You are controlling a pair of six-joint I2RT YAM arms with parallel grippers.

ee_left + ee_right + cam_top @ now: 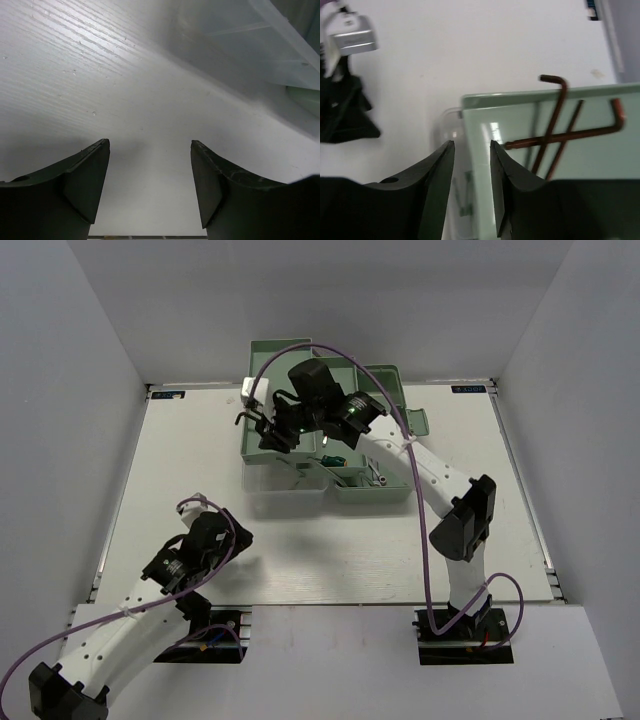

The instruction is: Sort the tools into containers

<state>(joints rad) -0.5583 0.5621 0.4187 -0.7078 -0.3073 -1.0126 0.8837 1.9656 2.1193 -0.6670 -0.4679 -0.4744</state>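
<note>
The pale-green toolbox [385,390] stands open at the back middle of the table. My right gripper [272,435] hovers over its left tray [600,160]. In that tray lie two dark L-shaped hex keys [555,115] [590,132] and a thin dark rod [577,112], crossing one another. The right gripper [471,150] is open by a narrow gap above the tray's edge, with nothing between its fingers. A green-handled screwdriver [333,460] and a silver wrench [375,472] lie in the front trays. My left gripper [232,535] [150,150] is open and empty, low over the bare table.
A translucent plastic bin stands at the toolbox's front left, just ahead of my left gripper. The white and silver piece [352,35] with a black part [340,110] at the table's front left is my own left arm.
</note>
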